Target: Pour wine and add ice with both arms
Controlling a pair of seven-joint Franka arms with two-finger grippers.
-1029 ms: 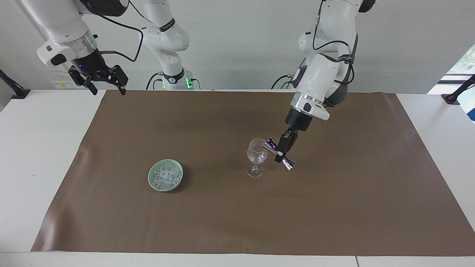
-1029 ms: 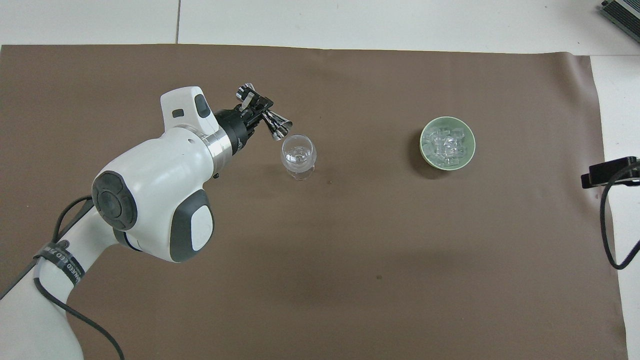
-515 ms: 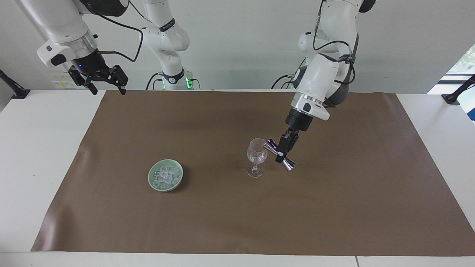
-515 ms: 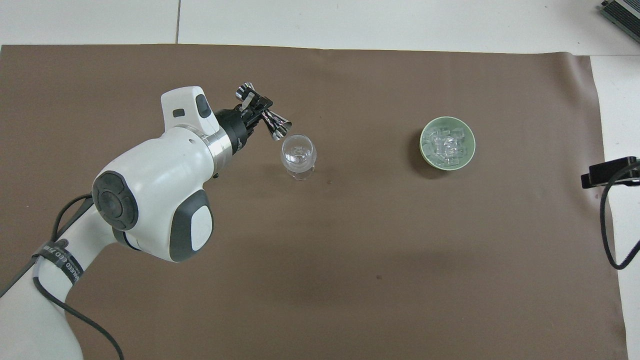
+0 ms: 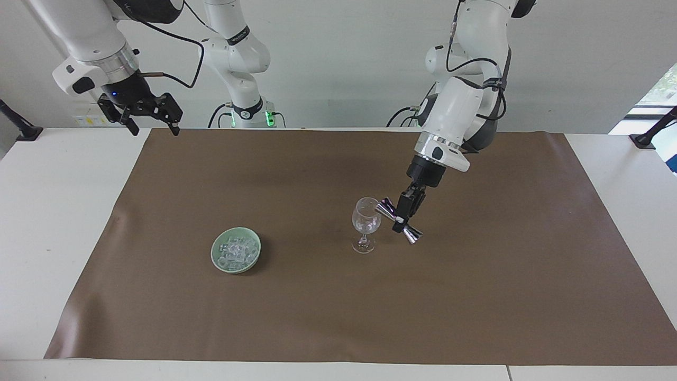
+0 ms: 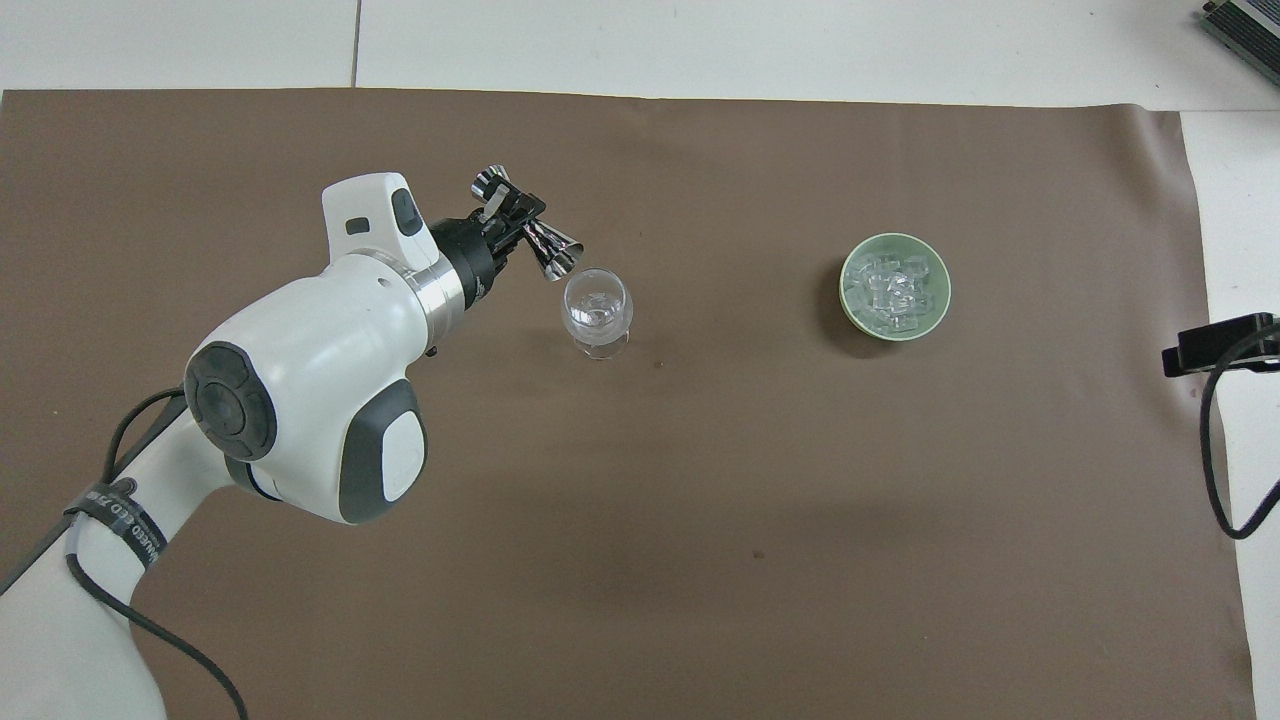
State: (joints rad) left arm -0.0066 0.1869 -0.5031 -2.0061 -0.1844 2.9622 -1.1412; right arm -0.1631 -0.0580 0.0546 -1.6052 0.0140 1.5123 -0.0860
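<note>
left gripper (image 5: pixel 404 217) pinching a silver jigger (image 5: pixel 398 220) at its waist, tilted, one cup at the rim of the wine glass (image 5: pixel 366 224) standing mid brown mat (image 5: pixel 338 317) on the worktop. ice (image 5: pixel 236 252) heaped in green dish (image 5: pixel 219 260), toward the right arm's end. right gripper (image 5: pixel 151 120) waits spread, raised over the mat's side edge.
</note>
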